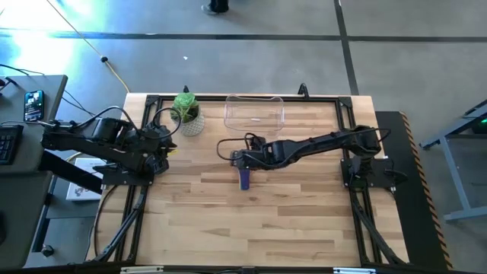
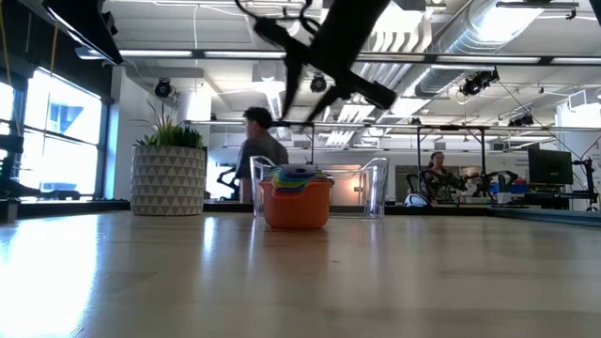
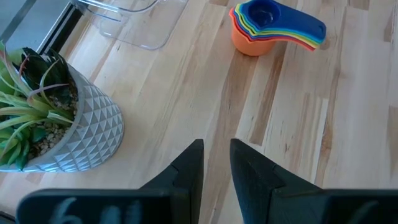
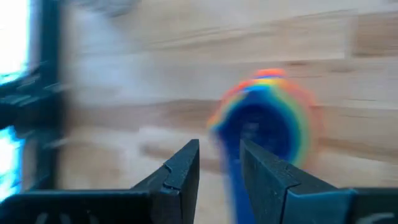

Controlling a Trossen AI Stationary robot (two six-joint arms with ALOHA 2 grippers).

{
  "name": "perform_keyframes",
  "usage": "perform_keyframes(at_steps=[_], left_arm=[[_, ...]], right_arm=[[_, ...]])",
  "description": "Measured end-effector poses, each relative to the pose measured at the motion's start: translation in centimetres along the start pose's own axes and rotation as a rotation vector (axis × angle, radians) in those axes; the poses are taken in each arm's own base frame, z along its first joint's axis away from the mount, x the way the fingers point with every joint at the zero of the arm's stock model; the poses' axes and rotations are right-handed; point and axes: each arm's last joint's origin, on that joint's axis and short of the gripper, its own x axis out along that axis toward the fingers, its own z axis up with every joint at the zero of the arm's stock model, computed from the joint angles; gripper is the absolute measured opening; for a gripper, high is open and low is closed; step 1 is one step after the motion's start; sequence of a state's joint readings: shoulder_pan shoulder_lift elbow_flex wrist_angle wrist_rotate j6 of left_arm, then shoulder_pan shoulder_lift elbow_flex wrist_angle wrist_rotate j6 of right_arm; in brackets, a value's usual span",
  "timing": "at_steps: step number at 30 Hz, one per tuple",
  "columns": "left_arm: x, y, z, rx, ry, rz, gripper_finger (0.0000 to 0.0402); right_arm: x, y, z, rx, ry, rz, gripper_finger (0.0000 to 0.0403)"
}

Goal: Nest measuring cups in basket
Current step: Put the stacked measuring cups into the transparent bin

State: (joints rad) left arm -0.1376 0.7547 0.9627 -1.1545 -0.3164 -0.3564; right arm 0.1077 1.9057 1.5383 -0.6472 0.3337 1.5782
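High view: the right pincer [image 1: 242, 161] hangs over the middle of the desk [image 1: 289, 221], directly above the stacked measuring cups [image 1: 244, 178], whose blue handle shows just below it; the clear basket [image 1: 254, 111] sits apart near the far edge and looks empty, and the left pincer [image 1: 169, 146] waits at the left side beside the potted plant [image 1: 186, 113]. Low view: the orange bottom cup carries the smaller colours nested inside it, resting on the desk in front of the basket, not in it, with the right arm overhead. Left wrist view: the left pincer's fingers [image 3: 189, 171] stand slightly parted, holding nothing; the stack's fanned handles show with the blue cup on top. Right wrist view: the right pincer's fingers [image 4: 180, 174] are narrowly apart and empty, just above the blue cup. A grip on one handle alone could probably lift only the top cup or tip the stack, scattering the nest short of the basket.
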Motion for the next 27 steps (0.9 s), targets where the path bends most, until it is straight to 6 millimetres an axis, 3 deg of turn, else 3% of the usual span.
perform_keyframes(at_steps=[6, 20, 27], left_arm=[[0.0, 0.0, 0.0, -0.008, 0.0, 0.0, 0.007], [0.0, 0.0, 0.0, -0.009, -0.001, 0.001, 0.007], [0.0, 0.0, 0.0, -0.061, -0.007, 0.014, 0.007]], right_arm=[[-0.6, 3.0, -1.1, -0.182, -0.017, 0.313, 0.0108], [-1.3, 5.0, -0.5, -0.553, -0.067, 0.541, 0.0108], [-5.7, 8.5, 3.0, -0.753, -0.166, 0.558, 0.0108]])
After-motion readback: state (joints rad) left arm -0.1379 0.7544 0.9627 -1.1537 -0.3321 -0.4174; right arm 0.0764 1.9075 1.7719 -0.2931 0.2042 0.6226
